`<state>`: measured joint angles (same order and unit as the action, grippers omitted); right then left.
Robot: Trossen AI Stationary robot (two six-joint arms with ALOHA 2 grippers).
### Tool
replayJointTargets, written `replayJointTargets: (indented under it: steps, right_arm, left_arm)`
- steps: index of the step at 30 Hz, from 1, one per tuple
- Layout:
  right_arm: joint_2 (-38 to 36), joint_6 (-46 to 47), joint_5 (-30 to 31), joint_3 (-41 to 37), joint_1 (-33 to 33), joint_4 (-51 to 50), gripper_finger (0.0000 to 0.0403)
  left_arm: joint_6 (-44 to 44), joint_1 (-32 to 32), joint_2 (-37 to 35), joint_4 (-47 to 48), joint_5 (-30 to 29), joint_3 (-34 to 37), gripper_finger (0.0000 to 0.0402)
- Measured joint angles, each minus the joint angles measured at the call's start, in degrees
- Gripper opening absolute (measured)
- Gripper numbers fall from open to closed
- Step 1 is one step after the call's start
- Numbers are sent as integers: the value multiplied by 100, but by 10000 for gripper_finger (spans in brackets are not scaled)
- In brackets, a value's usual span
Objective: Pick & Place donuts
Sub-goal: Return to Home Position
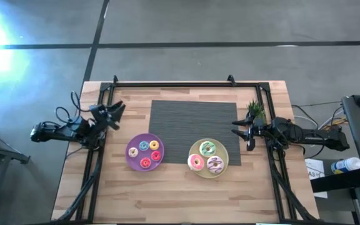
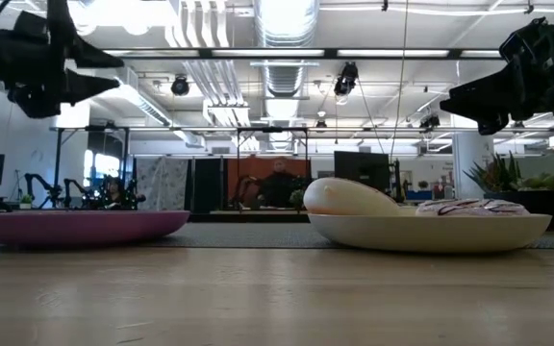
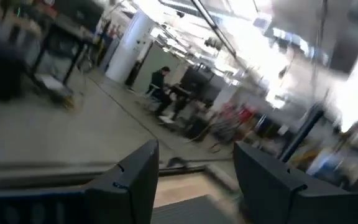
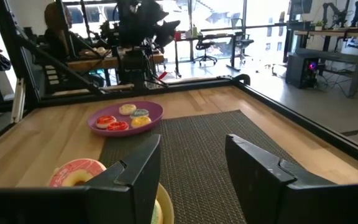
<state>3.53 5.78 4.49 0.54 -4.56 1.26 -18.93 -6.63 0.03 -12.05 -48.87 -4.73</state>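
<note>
The small donuts (image 1: 145, 163) lie clustered on the purple plate (image 1: 132, 164) (in the right wrist view a red one, a yellow one and a pale one can be told apart). Beside it, the pale-yellow plate (image 1: 224, 152) carries the three larger rings. The green-and-white donut (image 1: 207, 148) is on the side toward the mat, and the pink donut (image 1: 196, 162) and the purple-and-white donut (image 1: 215, 165) are on the side away from it. No donut lies off a plate.

Both plates rest on the wooden table (image 1: 167, 197), near its middle and a little apart from each other. Seen from above, the purple plate partly overlaps one corner of the dark mat (image 1: 192, 119). The pale-yellow plate overlaps the mat's edge near the opposite corner.

The left gripper (image 1: 117, 110) hangs over the table's left edge, well apart from the purple plate. Its fingers (image 3: 135, 180) are spread, with nothing between them. The right gripper (image 1: 236, 127) hangs over the mat's right edge. Its fingers (image 4: 135, 174) are likewise parted and empty. A small potted plant (image 1: 254, 109) stands just beside it, near the table's right edge. In the low view both arms are raised well above the plates.

Beyond the table, a person (image 3: 160, 81) sits at a desk in the room.
</note>
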Motion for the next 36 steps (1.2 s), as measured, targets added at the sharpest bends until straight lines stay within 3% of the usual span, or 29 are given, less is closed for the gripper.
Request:
replayJointTargets:
  steps: [3, 9, 11, 15, 23, 32, 36]
  right_arm:
    - [0, 0, 0, 0, 0, 1, 171]
    - [0, 2, 0, 0, 0, 4, 171]
    - [-2, 2, 2, 0, 0, 7, 171]
    - [-2, 2, 2, 0, 0, 7, 171]
    - [-2, 2, 2, 0, 0, 7, 171]
    - [0, 2, 2, 0, 0, 4, 171]
    - [0, 2, 2, 0, 0, 4, 171]
  left_arm:
    - [984, 4, -2, -522, 499, 391, 180]
    - [2330, 55, -4, -338, 3588, 422, 180]
    - [2401, 81, -4, 73, 4105, 420, 180]
    - [1836, 399, -6, 944, 3974, 422, 180]
    - [1636, 1255, -6, 1051, 4134, 424, 180]
    - [1926, 789, -2, 1136, 4435, 426, 180]
    - [1525, 355, -2, 1130, 4524, 428, 180]
